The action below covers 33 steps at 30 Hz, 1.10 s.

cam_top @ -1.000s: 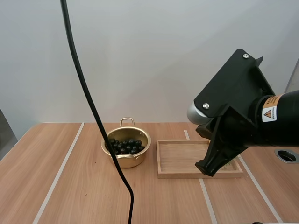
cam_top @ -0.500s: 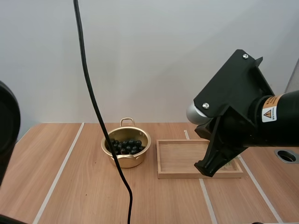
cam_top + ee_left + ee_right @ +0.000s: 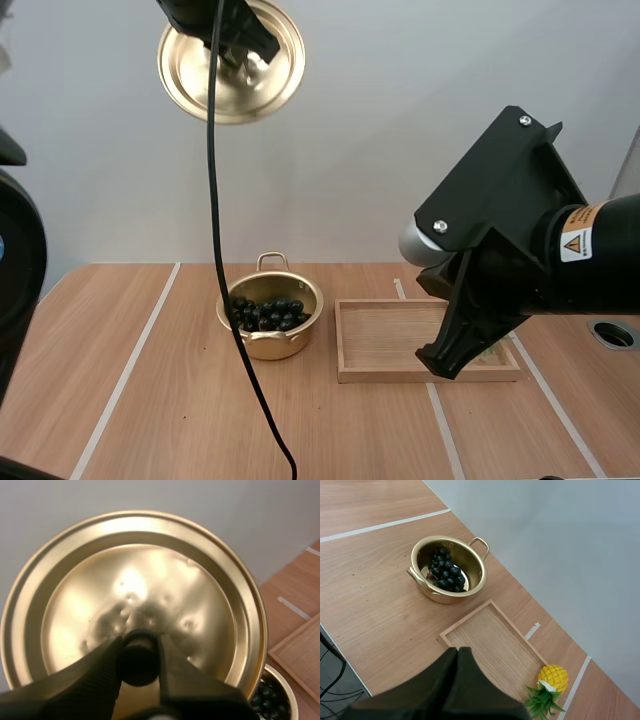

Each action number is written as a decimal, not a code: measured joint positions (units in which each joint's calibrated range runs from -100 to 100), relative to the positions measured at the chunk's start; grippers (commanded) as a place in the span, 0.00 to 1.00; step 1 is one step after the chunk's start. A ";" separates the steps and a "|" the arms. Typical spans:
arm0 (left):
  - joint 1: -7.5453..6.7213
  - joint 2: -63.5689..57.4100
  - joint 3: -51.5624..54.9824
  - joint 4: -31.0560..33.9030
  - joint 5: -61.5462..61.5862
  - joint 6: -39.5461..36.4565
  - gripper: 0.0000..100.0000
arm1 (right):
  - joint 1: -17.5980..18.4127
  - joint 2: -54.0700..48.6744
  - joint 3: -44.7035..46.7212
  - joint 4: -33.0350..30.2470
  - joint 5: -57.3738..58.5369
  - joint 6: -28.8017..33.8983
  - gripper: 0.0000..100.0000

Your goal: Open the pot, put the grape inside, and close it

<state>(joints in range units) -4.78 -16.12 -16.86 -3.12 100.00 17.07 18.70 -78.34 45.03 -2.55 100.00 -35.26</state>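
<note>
A golden pot [image 3: 270, 314] stands open on the table with a dark bunch of grapes [image 3: 268, 314] inside; the right wrist view shows the pot [image 3: 449, 569] and grapes [image 3: 446, 569] too. High above it hangs the golden lid [image 3: 232, 62], tilted, my left gripper [image 3: 238, 52] shut on its knob. In the left wrist view my left gripper [image 3: 140, 652] pinches the black knob [image 3: 139, 655] of the lid [image 3: 132, 600], with the pot rim [image 3: 281, 692] below. My right gripper [image 3: 457, 661] is shut on nothing, hovering above the wooden tray [image 3: 492, 647].
A wooden tray [image 3: 420, 340] lies right of the pot. A small toy pineapple [image 3: 547, 685] lies at the tray's far end. A round hole [image 3: 614, 334] sits in the table at the right edge. My right arm [image 3: 520, 260] looms over the tray's right part.
The lid, held in my left gripper, has come into the high view at the top, above the pot. The right arm, pot and tray have not moved.
</note>
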 measured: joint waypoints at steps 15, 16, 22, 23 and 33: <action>0.00 1.94 27.52 -2.69 0.00 13.94 0.00 | 0.00 0.00 0.00 0.00 0.00 0.00 0.00; 0.00 2.61 28.69 -2.69 0.00 14.17 0.00 | 0.00 0.00 0.00 0.00 0.00 0.00 0.00; 0.00 6.71 31.07 -2.69 0.00 14.94 0.00 | 0.00 0.00 0.00 0.00 0.00 0.00 0.00; 0.00 7.57 31.07 -2.69 0.00 15.28 0.00 | 0.00 0.00 0.00 0.00 0.00 0.00 0.00; 0.00 15.02 30.66 -2.69 0.00 17.04 0.00 | 0.00 0.00 0.00 0.00 0.00 0.00 0.00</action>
<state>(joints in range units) -4.78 -1.10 13.80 -5.82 100.00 34.11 18.70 -78.34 45.03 -2.55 100.00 -35.26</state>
